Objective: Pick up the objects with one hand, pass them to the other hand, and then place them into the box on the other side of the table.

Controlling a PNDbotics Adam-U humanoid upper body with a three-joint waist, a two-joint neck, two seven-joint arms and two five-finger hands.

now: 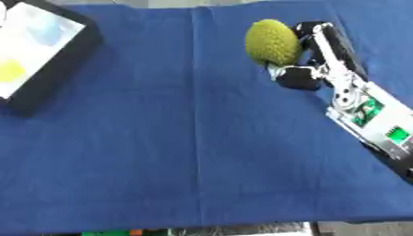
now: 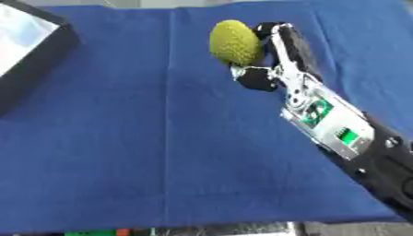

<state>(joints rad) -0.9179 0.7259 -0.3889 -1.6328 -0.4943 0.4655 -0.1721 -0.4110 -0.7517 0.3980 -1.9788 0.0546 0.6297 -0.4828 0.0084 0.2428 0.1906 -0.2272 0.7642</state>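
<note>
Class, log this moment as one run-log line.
right hand: fingers around fruit | left hand: not in view | box: far left | handover: not yet

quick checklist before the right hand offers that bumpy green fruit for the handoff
1. Right hand at green fruit: ok, fingers behind it, thumb below.
2. Grip closed round the fruit: ok.
3. Fruit above the blue cloth: ok.
4. Left hand ready to receive: not ok, out of view.
5. Box on the far left: ok, something yellow inside.
6. Cloth bare between fruit and box: ok.
</note>
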